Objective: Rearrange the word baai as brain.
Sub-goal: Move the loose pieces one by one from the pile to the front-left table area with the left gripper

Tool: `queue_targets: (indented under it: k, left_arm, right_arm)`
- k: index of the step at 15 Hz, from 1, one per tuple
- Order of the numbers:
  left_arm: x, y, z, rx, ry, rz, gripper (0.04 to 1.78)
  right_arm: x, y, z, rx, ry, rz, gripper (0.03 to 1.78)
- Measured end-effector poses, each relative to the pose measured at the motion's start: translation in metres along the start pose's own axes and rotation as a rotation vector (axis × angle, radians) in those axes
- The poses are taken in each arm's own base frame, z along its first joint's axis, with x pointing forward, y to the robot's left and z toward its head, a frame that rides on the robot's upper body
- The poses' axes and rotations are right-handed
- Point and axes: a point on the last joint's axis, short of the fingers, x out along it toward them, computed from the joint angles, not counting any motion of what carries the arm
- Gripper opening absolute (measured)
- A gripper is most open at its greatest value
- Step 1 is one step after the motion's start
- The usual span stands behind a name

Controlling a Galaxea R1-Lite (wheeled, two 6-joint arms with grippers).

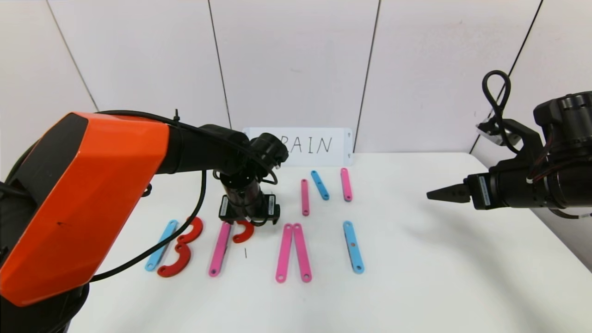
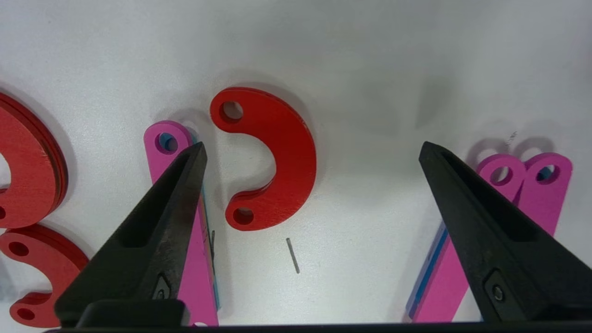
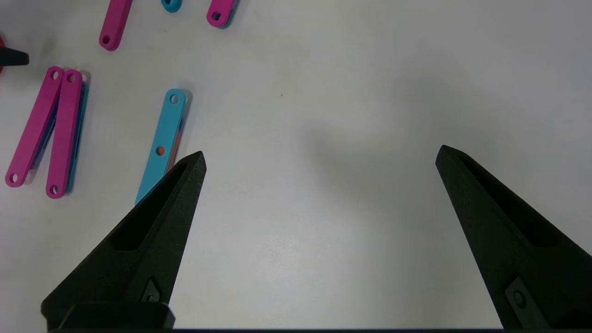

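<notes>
The left claw stood wide open above the tabletop, gripping nothing, its two black fingers pointing down on either side of a red arc. That arc lay flat between the fingers and touched neither; its open side faced a pink strip just beside it, the two together reading as part of an R. Beyond the strip lay the B: a light-blue strip with two red arcs stacked beside it. On the other side of the claw lay two pink strips meeting at their far ends in a narrow wedge, then a lone light-blue strip. Farther back, a pink, a light-blue and a pink strip lay apart, near a white card standing against the wall. So the unfinished word ran in a row across the near middle of the tabletop. The right claw hung well apart at the right side, also wide open and holding nothing.
</notes>
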Motion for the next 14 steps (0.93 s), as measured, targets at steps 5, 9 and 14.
queue_targets:
  k: [5,9,14]
  left_arm:
    - [-0.009,-0.001,0.009,-0.012,-0.048,-0.020,1.75]
    - [-0.007,0.008,0.030,-0.061,-0.120,-0.012,1.75]
    - [0.015,0.016,0.047,-0.113,-0.215,0.037,1.75]
  right_arm:
    - [0.000,0.000,0.000,0.000,-0.001,0.000,1.74]
    - [-0.001,0.000,0.000,0.000,-0.002,-0.001,1.74]
    - [-0.001,0.000,0.000,0.000,-0.001,0.000,1.74]
